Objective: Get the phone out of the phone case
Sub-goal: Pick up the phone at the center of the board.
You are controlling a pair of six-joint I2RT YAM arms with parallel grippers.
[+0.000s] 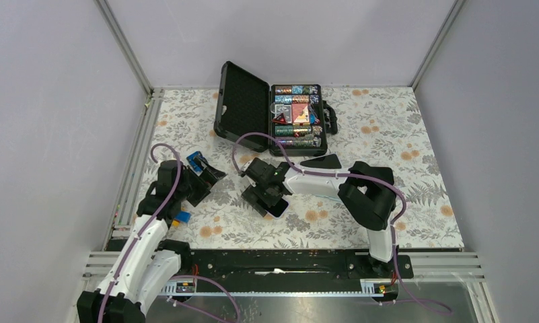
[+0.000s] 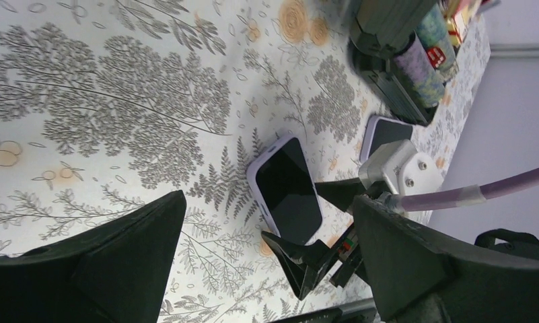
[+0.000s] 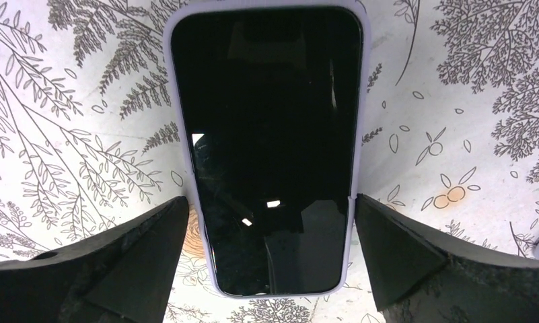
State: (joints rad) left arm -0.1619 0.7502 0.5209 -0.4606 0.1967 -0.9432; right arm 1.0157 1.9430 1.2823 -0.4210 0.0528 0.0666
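The phone [image 3: 266, 148] lies flat on the table [image 1: 387, 155] in its lilac phone case [image 3: 266, 5], between the wide-open, empty jaws of the right gripper [image 3: 271, 202]. A squeeze may clamp case and phone together; the left gripper [image 2: 268, 200], open and empty, braces nothing.

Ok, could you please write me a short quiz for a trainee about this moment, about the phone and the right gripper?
1. True or false: the phone is already out of its lilac case.
2. Where do the fingers of the right gripper stand?
A) one on each side of the phone
B) both on one side of it
C) closed on its top edge
3. Short answer: which way does the phone's screen face as it lies on the table?

Key: 1 false, the lilac rim runs around the screen. 2 A, jaws open. 3 up.
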